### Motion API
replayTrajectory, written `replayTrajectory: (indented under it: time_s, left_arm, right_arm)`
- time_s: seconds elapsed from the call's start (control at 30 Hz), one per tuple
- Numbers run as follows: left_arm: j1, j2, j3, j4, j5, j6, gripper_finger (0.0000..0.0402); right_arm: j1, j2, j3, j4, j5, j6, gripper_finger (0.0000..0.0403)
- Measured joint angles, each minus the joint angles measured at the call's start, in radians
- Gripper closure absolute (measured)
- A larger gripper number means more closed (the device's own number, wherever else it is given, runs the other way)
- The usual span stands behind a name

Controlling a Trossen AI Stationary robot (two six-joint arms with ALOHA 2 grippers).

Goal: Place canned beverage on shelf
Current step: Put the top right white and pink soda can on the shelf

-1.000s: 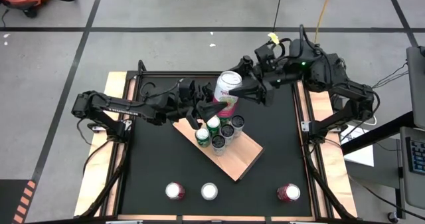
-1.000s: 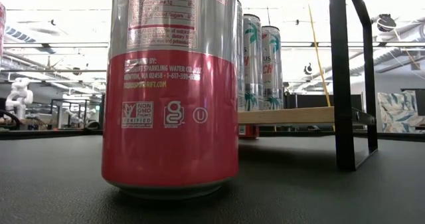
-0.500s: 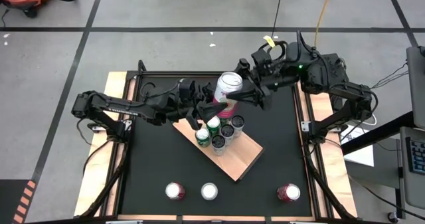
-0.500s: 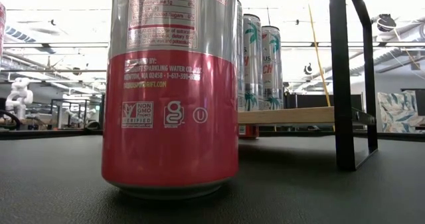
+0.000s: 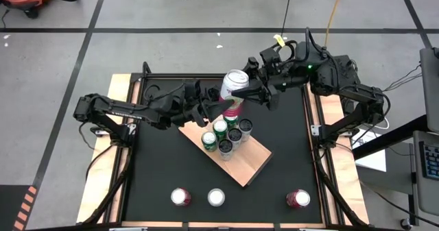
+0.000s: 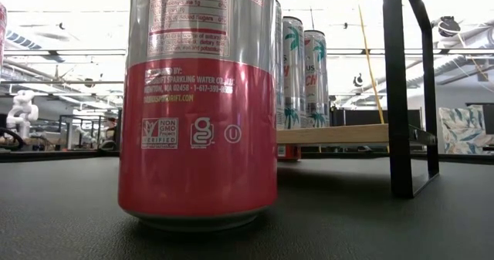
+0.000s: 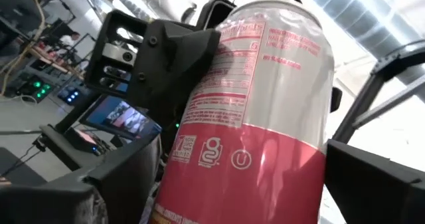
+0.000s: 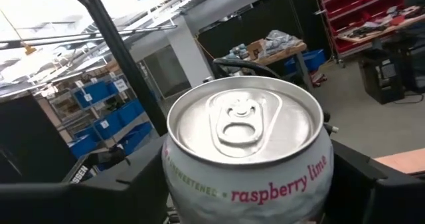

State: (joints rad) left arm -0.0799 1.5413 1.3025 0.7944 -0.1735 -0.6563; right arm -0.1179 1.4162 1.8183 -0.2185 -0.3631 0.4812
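One raspberry-lime can (image 5: 234, 87) is up in the air, tilted, above the far end of the shelf (image 5: 248, 164), not resting on anything. Both arms meet at it.

Right tool (image 5: 255, 92): clamped across the can's upper body; its wrist view looks down on the lid with a dark finger on either side, and the left wrist view shows one of them pressed on the label.

Left tool (image 5: 218, 109): at the can's lower end, coming in from the left. Can't tell if it's gripping or let go.

Shelf sits diagonally on the black counter (image 5: 158, 169). A cluster of cans (image 5: 226, 136) crowds its far end; the near-right end of the board is bare. Three more cans (image 5: 216, 197) stand in a row at the counter's near edge.

Step in hand, by my read: handover, then set-down.

How to do it well:
- Only one tool should carry the can before any travel; the other should back off w/o nudging it.
- Square the can upright first; tilted, it'd land on its rim.
- Aim for bare board beside the cluster, approaching from the open side so the standing cans aren't clipped.
- Lower until the base is flat on the board, then let go.
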Motion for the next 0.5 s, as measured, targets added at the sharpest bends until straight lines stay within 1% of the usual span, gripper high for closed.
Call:
replayTrajectory:
  time_s: [0.1,0.27,0.37,0.5]
  left_arm:
    - [0.001,-0.005,0.000,0.001,-0.009,0.016,0.0008]
    - [0.002,-0.051,0.000,-0.010,-0.055,0.122,0.0009]
    - [0.002,-0.099,0.000,-0.081,-0.104,0.171,0.0009]
    - [0.001,-0.166,0.000,-0.250,-0.193,0.199,0.0009]
  right_arm:
    - [-0.001,-0.002,0.000,0.000,0.000,0.001,0.0131]
    - [-0.006,-0.002,0.029,-0.053,-0.003,0.001,0.0135]
    - [-0.006,-0.004,0.057,-0.107,0.044,-0.022,0.0134]
    - [-0.007,-0.005,0.081,-0.163,0.136,-0.042,0.0133]
